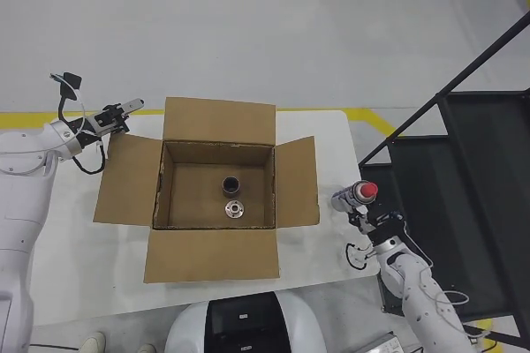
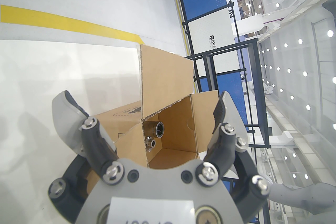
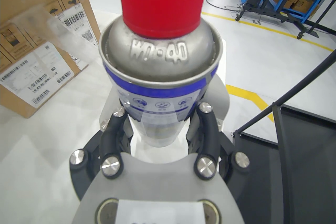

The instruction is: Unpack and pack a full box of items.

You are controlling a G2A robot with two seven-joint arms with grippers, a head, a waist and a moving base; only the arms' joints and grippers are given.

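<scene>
My left gripper (image 2: 144, 101), fingers (image 2: 67, 109) spread and empty. Beyond the gap between them I see the open cardboard box (image 2: 168, 78) on the white table (image 2: 52, 64); inside lie a metal cylinder (image 2: 157, 128) and, just beside it, a flanged piece (image 2: 149, 143).

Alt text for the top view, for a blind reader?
An open brown cardboard box sits on a white table, holding a dark metal cylinder and a silver flanged part. The right hand grips a red-capped silver spray can beside the box; the left hand hangs open at its other side.
</scene>
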